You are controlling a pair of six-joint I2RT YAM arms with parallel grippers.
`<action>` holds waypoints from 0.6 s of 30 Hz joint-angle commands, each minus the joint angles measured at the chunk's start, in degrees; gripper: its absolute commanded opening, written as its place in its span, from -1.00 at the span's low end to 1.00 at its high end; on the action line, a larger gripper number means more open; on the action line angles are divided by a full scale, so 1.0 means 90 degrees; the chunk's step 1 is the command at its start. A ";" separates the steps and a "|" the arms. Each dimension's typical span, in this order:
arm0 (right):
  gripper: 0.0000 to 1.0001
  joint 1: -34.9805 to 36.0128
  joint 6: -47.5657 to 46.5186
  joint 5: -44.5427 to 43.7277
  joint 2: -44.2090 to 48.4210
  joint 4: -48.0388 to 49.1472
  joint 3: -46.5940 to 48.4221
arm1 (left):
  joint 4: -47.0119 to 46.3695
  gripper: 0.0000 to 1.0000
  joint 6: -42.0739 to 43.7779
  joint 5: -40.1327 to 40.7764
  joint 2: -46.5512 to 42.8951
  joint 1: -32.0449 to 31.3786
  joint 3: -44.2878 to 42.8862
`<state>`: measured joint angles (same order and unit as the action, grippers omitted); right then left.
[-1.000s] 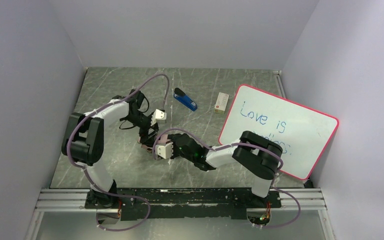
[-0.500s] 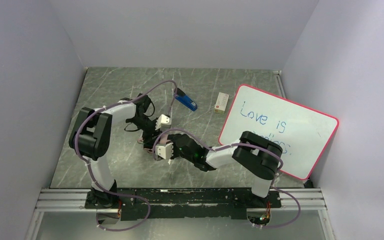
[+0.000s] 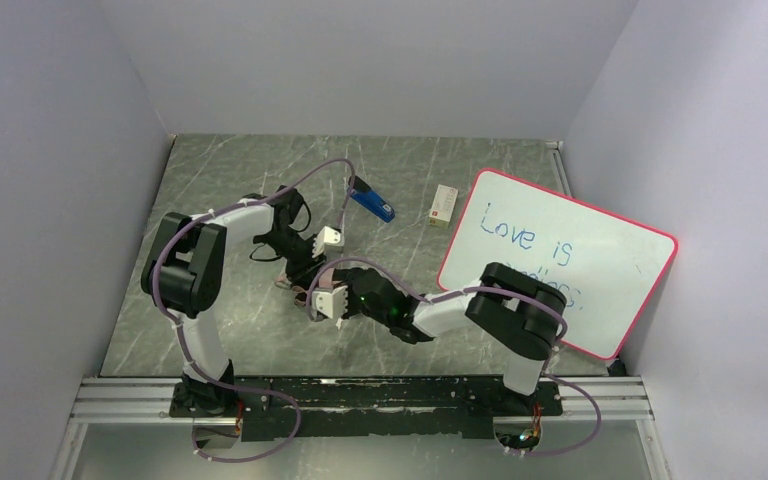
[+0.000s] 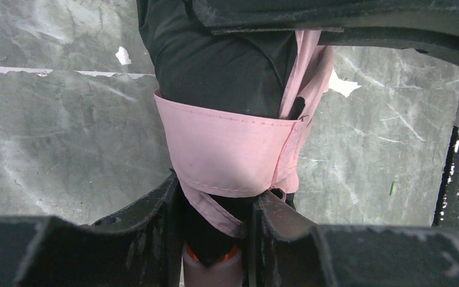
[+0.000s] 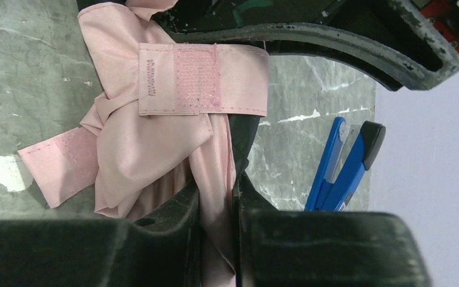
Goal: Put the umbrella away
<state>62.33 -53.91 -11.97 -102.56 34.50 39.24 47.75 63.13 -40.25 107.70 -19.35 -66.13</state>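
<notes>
The umbrella (image 4: 233, 155) lies folded on the table, black fabric bound by a pale pink band, its pink handle (image 4: 212, 272) nearest the camera. My left gripper (image 4: 215, 197) has its fingers pressed on both sides of the bundle just above the handle. In the right wrist view my right gripper (image 5: 217, 191) is shut on a fold of the umbrella's (image 5: 149, 137) pink fabric, below the strap (image 5: 197, 78) with its velcro patch. From above, both grippers (image 3: 305, 268) (image 3: 317, 296) meet over the umbrella (image 3: 290, 284), which is mostly hidden under them.
A blue-and-black stapler (image 3: 371, 200) lies just behind the grippers, also showing as the stapler (image 5: 340, 167) close right of my right fingers. A small white box (image 3: 443, 205) and a pink-framed whiteboard (image 3: 560, 255) stand at the right. Grey walls close in on three sides.
My left arm moved down onto the umbrella, and its jaws narrowed from wide open onto the bundle. The right gripper kept its hold and barely moved.
</notes>
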 commanded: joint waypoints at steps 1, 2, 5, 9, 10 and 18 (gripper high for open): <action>-0.59 -0.0009 0.0609 0.0095 0.0205 -0.0941 -0.0305 | -0.0243 -0.90 -0.0288 0.0721 0.0322 -0.0080 0.0242; -0.46 -0.0020 0.0742 0.0128 0.0390 -0.0857 -0.0299 | -0.0297 -0.91 -0.0353 0.0759 0.0274 -0.0079 0.0281; -0.08 -0.0014 0.1194 0.0190 0.0977 -0.0655 -0.0339 | -0.0397 -0.90 -0.0544 0.0880 0.0203 -0.0086 0.0360; 0.13 -0.0019 0.1983 0.0152 0.1760 -0.0463 -0.0542 | -0.0464 -0.91 -0.0787 0.1054 0.0182 -0.0086 0.0436; 0.15 -0.0012 0.2224 0.0094 0.1952 -0.0386 -0.0638 | -0.0491 -0.91 -0.0841 0.1088 0.0190 -0.0086 0.0455; 0.12 -0.0029 0.6335 -0.0932 0.3018 -0.1832 -0.0750 | -0.0638 -0.91 -0.1376 0.1464 0.0316 -0.0086 0.0449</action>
<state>62.22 -22.33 -15.38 -79.11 27.49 32.67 44.66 53.95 -39.64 106.80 -19.79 -64.75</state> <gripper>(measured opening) 0.573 0.383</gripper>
